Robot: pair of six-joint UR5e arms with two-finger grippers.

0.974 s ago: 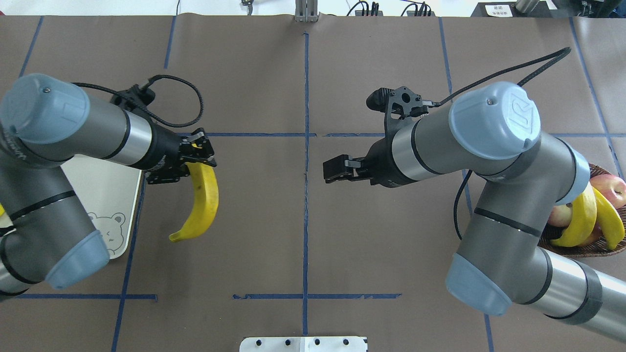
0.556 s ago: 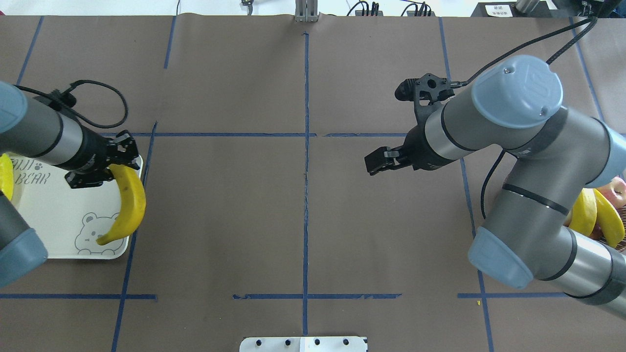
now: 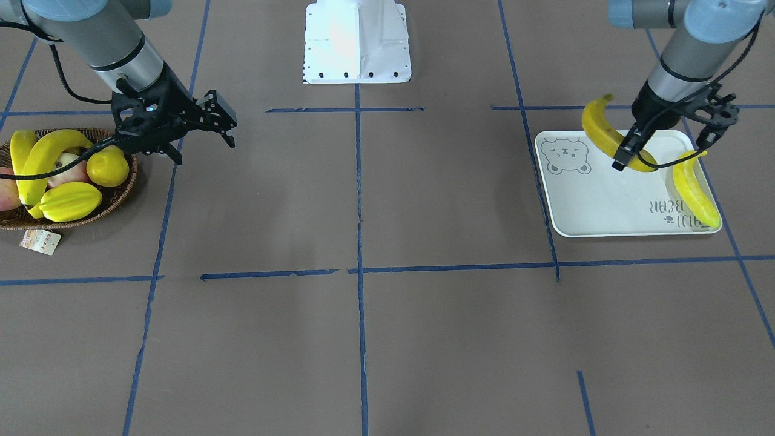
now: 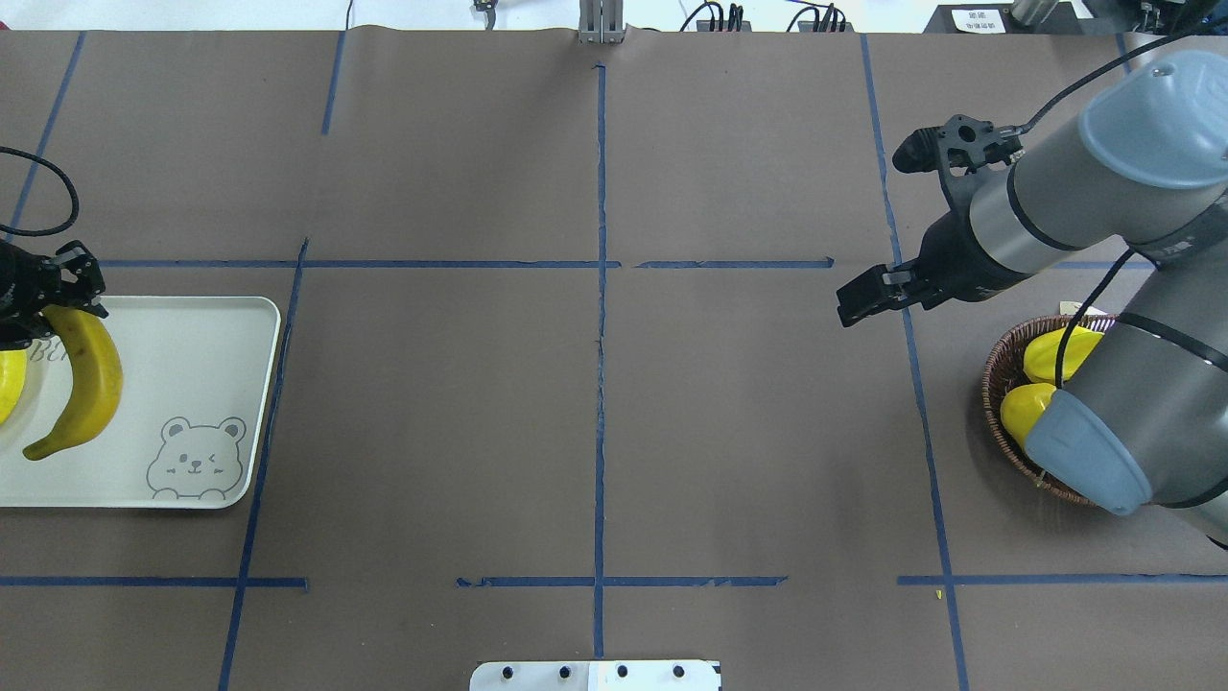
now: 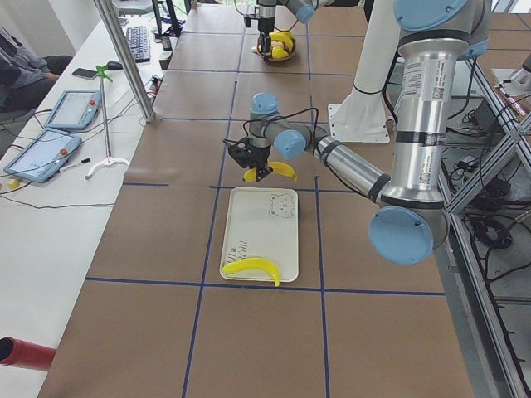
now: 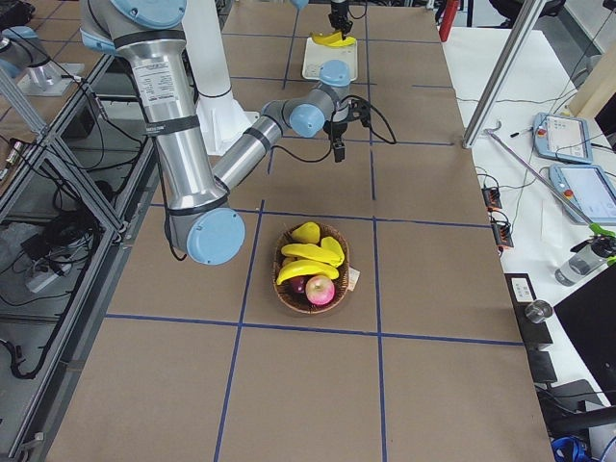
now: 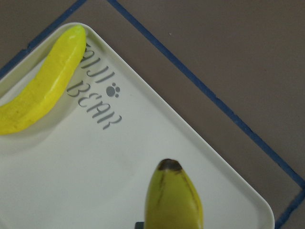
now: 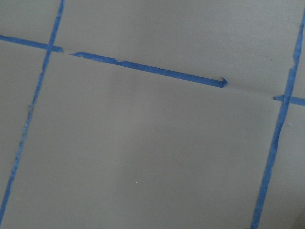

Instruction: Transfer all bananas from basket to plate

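My left gripper (image 3: 631, 152) is shut on the dark-tipped end of a darker yellow banana (image 3: 608, 133) and holds it just above the white bear-print plate (image 3: 605, 209). The overhead view shows this gripper (image 4: 48, 302), banana (image 4: 84, 384) and plate (image 4: 201, 365) at the left edge. A brighter banana (image 3: 696, 194) lies on the plate's side by the "BEAR" lettering (image 7: 43, 95). Two more bananas (image 3: 42, 157) lie in the wicker basket (image 3: 124, 188). My right gripper (image 3: 221, 121) is open and empty, above the table beside the basket.
The basket also holds a starfruit (image 3: 69, 201), a yellow pear (image 3: 108, 169) and apples (image 3: 65, 169); its paper tag (image 3: 40, 241) lies on the table. In the overhead view my right arm covers most of the basket (image 4: 993, 379). The white robot base (image 3: 357, 42) stands at the table's robot side.
My left arm has carried the banana leftward from over the bare table to over the plate. My right arm has swung right, toward the basket, still empty.
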